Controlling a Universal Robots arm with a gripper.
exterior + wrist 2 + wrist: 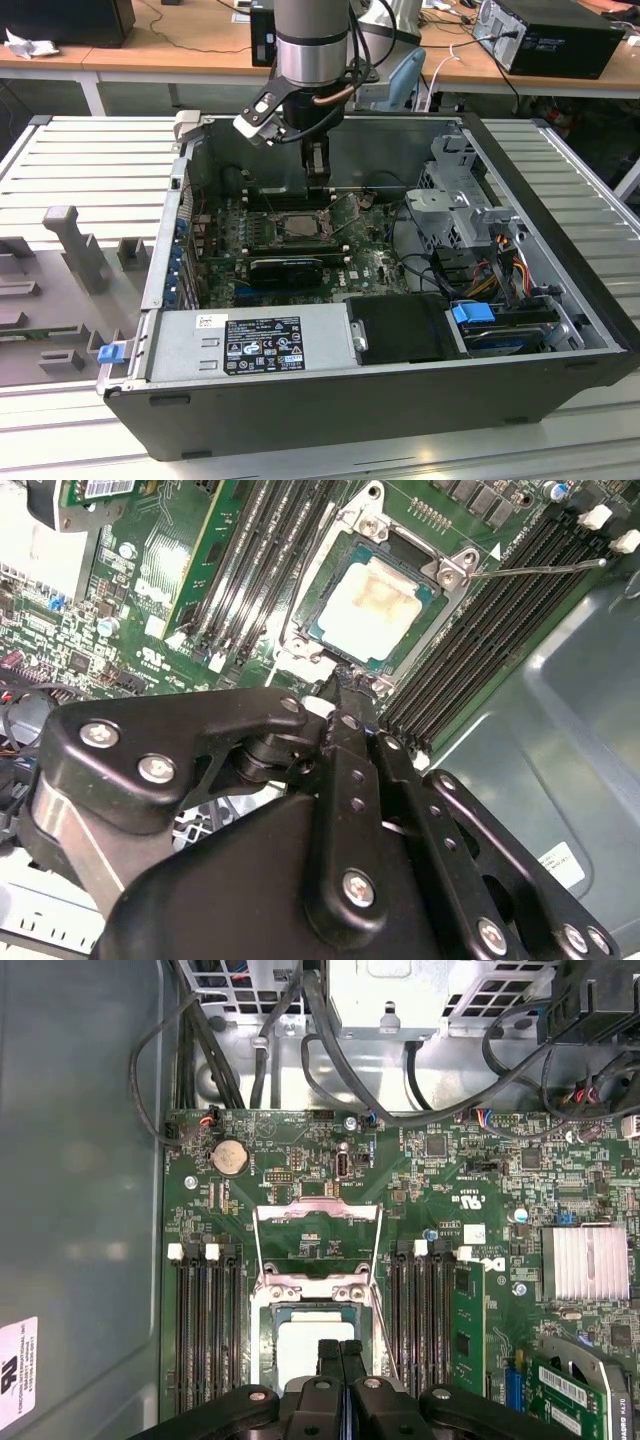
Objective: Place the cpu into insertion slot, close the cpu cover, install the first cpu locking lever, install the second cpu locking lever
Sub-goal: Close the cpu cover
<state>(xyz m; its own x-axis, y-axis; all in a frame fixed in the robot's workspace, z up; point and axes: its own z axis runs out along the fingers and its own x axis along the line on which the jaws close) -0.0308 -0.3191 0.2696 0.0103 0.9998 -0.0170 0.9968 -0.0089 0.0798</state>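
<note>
The arm reaches down into the open grey metal computer case (pixel 560 200). Its black claw (pixel 345 680) has both fingers pressed together, and nothing can be seen pinched between them. Shut like this they form one narrow tip, which likely suits nudging thin metal parts better than a spread grip would.

The small square chip with a pale silver-grey face, the cpu (pixel 375 605), lies flat inside the square insertion slot (pixel 340 565) on the green circuit board (pixel 480 1180). Long black memory slots (pixel 500 600) run along both sides of it. The first step therefore looks finished.

The thin silver cpu cover (pixel 318 1212), a frame with a square window, appears to be tilted up from its hinge at one edge of the slot. This leaves the chip's face bare, so the cover is not yet closed. A thin steel wire lever (pixel 540 570) juts out over the memory slots, and a second wire lever (pixel 293 595) runs along the opposite side of the slot. Neither seems latched, and while they are free the cover can swing.

In the exterior view the claw's tip sits at about twelve o'clock from the slot and close above it. In the second wrist view the tip hangs just beside the slot's near edge, and contact cannot be made out.
</note>
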